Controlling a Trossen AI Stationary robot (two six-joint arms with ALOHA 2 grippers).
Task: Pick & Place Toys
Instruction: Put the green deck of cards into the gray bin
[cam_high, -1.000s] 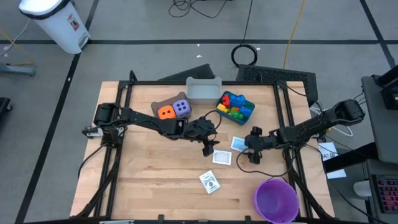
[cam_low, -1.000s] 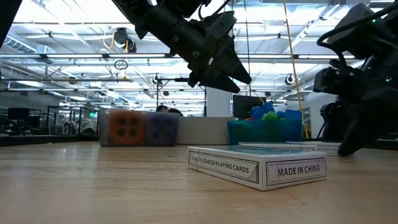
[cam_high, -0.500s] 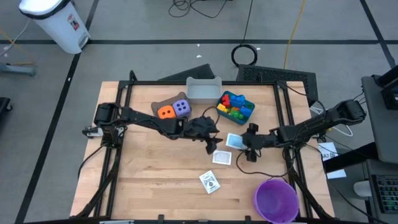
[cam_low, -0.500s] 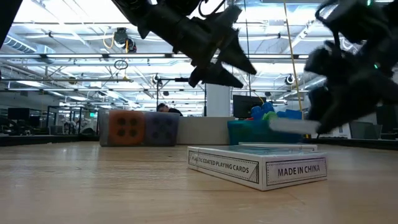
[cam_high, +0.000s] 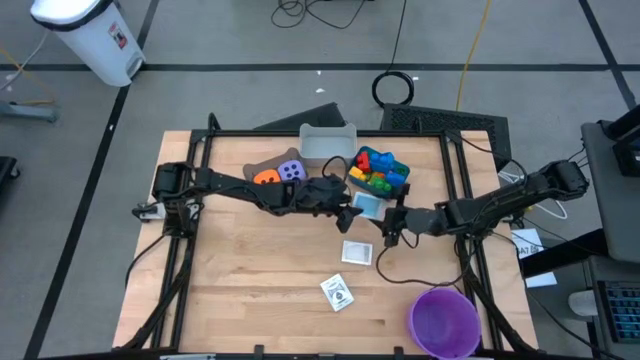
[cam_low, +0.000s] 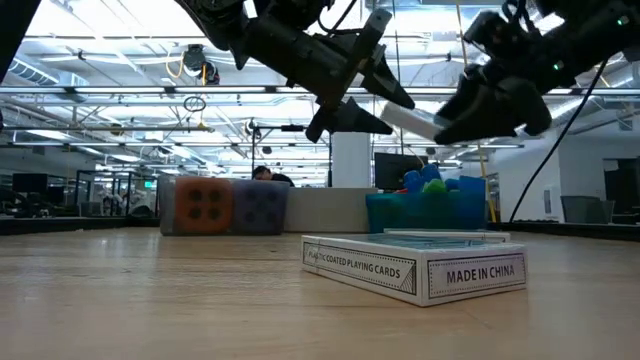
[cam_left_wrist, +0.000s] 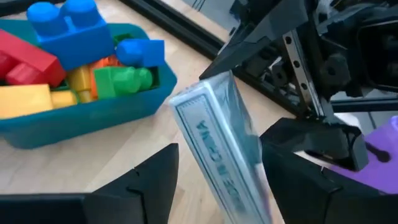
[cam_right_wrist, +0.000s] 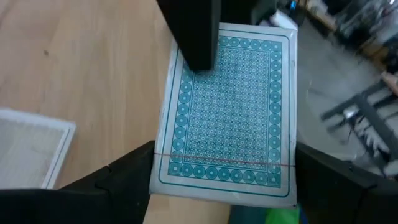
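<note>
My right gripper (cam_right_wrist: 224, 168) is shut on a pack of playing cards (cam_high: 367, 205) with a blue patterned face, held in the air mid-table. My left gripper (cam_left_wrist: 217, 143) is open, and one end of the pack (cam_left_wrist: 214, 134) lies between its fingers. Two more packs (cam_high: 357, 252) (cam_high: 337, 292) lie flat on the table. The orange die (cam_high: 265, 178) and the purple die (cam_high: 291, 171) sit in the brown bin. Coloured bricks (cam_high: 378, 172) fill the blue bin. My right gripper pinches the pack across its width, one finger on each long edge (cam_right_wrist: 163, 168), near the end closest to its wrist. The fingers come from the table's right, nearly level, along the pack. The pack is lifted clear and tilted (cam_low: 410, 122). My left gripper has one finger (cam_right_wrist: 193, 37) over the pack's patterned face and the other on the opposite face. I cannot tell whether either finger touches it.
A grey bin (cam_high: 327, 145) stands at the far edge between the brown bin and the blue bin (cam_high: 400, 180). A purple bowl (cam_high: 443, 322) sits at the near right corner. Black frame rails run along the table's left and right sides.
My right gripper has lifted the pack off the table and carried it up and toward the left gripper, rolling as it went. My left gripper has shifted a little toward the right and rolled, so the pack's end now lies between its fingers.
</note>
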